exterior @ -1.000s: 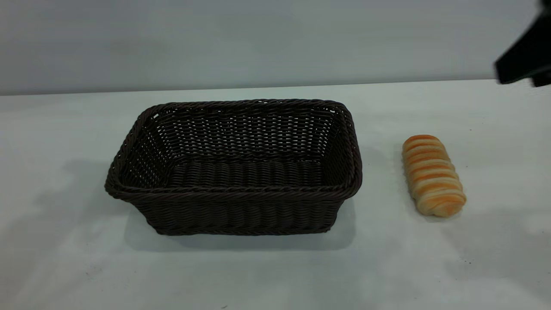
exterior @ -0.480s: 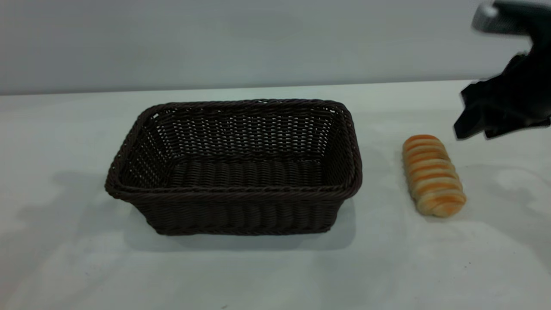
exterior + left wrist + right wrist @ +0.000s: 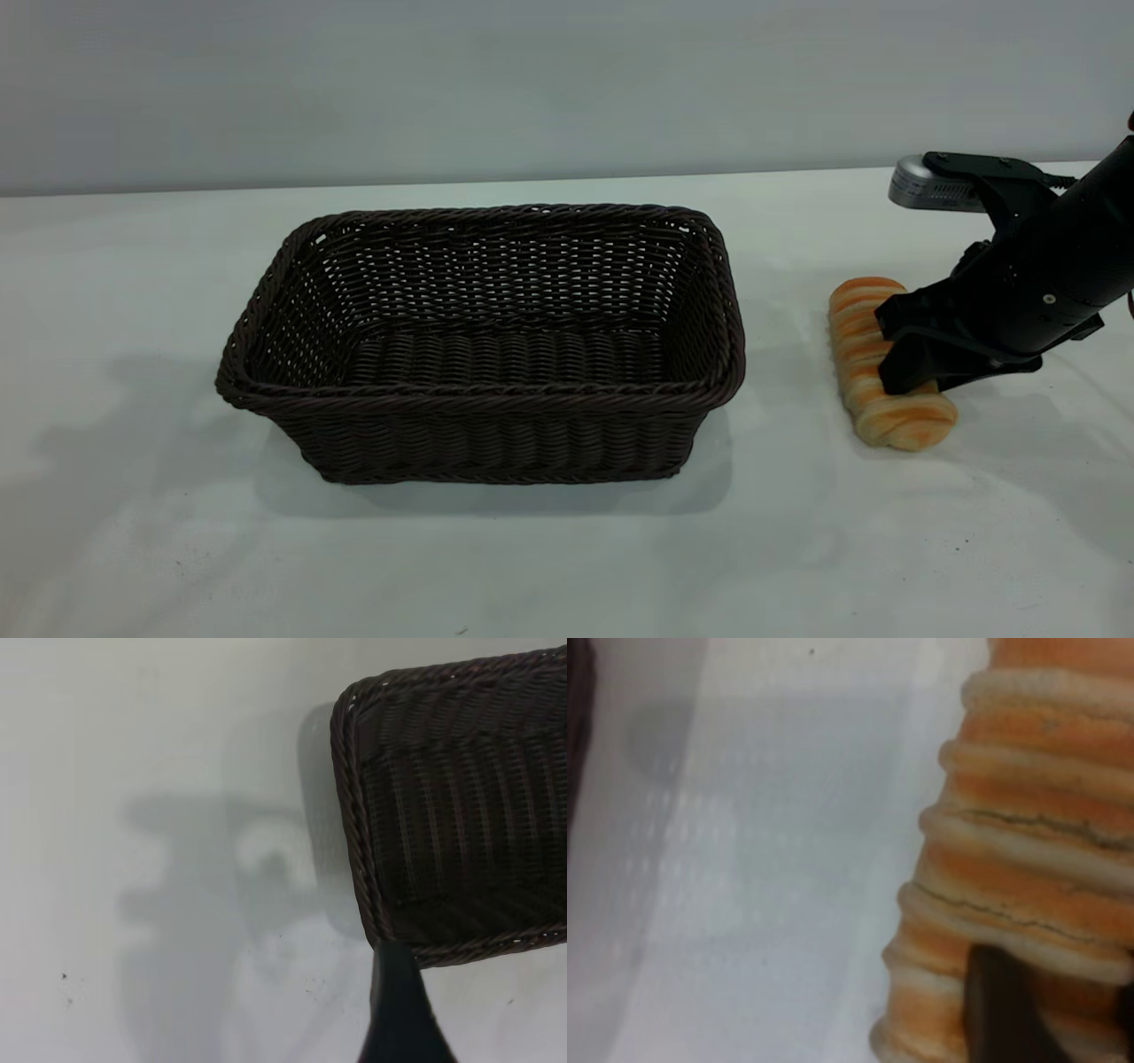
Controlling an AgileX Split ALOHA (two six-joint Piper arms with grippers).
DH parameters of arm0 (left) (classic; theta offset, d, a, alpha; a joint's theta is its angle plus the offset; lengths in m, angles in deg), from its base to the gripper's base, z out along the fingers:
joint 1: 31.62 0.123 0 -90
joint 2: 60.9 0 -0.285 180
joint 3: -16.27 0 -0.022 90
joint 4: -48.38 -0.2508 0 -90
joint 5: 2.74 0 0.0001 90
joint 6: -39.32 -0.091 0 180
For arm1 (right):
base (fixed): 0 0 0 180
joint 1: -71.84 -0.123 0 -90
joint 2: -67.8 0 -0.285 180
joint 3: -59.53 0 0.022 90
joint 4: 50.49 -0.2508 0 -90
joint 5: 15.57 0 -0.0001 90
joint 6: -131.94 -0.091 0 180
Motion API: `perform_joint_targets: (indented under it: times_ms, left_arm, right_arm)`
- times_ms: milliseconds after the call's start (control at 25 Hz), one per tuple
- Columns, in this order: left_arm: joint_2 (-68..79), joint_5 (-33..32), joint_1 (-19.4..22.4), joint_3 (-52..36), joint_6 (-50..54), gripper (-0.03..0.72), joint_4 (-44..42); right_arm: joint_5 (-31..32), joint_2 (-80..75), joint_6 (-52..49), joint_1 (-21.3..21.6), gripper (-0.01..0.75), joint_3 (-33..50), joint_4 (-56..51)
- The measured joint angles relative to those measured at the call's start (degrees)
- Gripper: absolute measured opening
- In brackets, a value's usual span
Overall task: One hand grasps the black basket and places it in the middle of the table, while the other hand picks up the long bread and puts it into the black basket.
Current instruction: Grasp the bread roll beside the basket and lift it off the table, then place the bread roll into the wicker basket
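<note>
The black basket stands upright and empty in the middle of the white table. The long bread lies on the table to its right. My right gripper has come in from the right and is down on the bread's middle, with its jaws apart over the bread. In the right wrist view the bread fills the right side of the frame, with one dark finger in front of it. My left gripper is out of the exterior view. Its wrist view shows one finger just outside a corner of the basket, touching nothing.
The basket's right rim is about a hand's width from the bread. Bare table lies in front of the basket and to its left. A plain grey wall runs behind the table's far edge.
My right arm has swung down from the upper right corner to the bread. The basket and the bread have not moved.
</note>
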Motion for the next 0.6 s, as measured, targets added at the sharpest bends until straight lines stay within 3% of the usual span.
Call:
perform_joint_targets:
  times_ms: [160, 320, 440, 520, 600]
  left_arm:
    - [0.00, -0.01, 0.00, 0.00, 0.00, 0.517, 0.00]
    - [0.00, -0.16, 0.00, 0.00, 0.00, 0.517, 0.00]
    - [0.00, -0.18, 0.00, 0.00, 0.06, 0.517, 0.00]
    - [0.00, -0.18, 0.00, 0.00, 0.06, 0.517, 0.00]
    - [0.00, -0.18, 0.00, 0.00, 0.06, 0.517, 0.00]
  right_arm:
    - [0.00, 2.84, 0.01, 0.13, 0.056, 0.20, 0.73]
    - [0.52, 11.45, -0.04, 0.13, 0.038, 0.13, 1.02]
    - [5.04, 16.31, -0.43, -0.31, 0.039, -1.60, -0.02]
    - [8.77, 17.33, -0.96, -2.38, 0.039, -3.16, -0.90]
    - [9.91, 17.15, -1.00, -7.04, 0.039, -4.61, -1.91]
